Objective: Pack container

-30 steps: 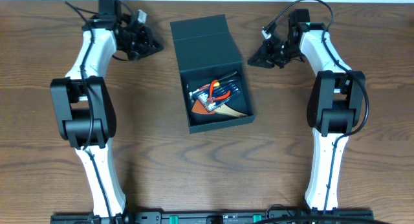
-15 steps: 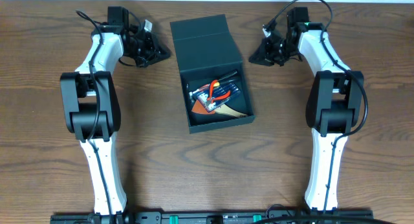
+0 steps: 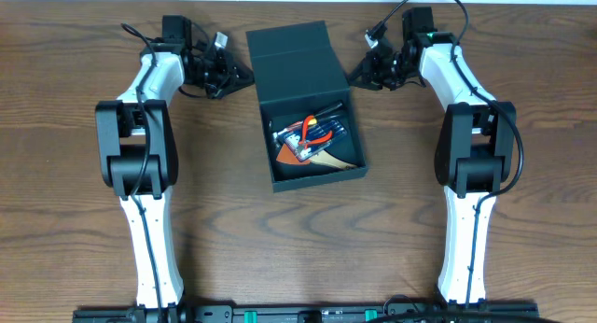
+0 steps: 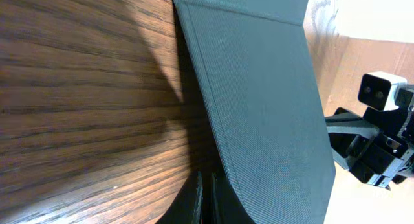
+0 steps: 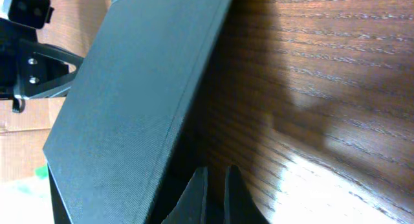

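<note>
Container (image 3: 297, 57): dark box on wooden worktop (image 3: 215, 202), lid open, hand tools (image 3: 312, 136) inside. Left pincer (image 3: 246, 77) and right pincer (image 3: 355, 77): both clenched, holding nothing, one at each side of the lid.

light: bright, even | shadows: soft on table (image 5: 336, 68) | glare: sheen in wrist views | focus: sharp overhead

A matt, finely woven-textured cardboard container (image 3: 297, 60) rests on a dark, grained wooden table (image 3: 65, 230) with a soft sheen. The left arm (image 3: 149, 253) and right arm (image 3: 464, 241) wear smooth white plastic shells.
</note>
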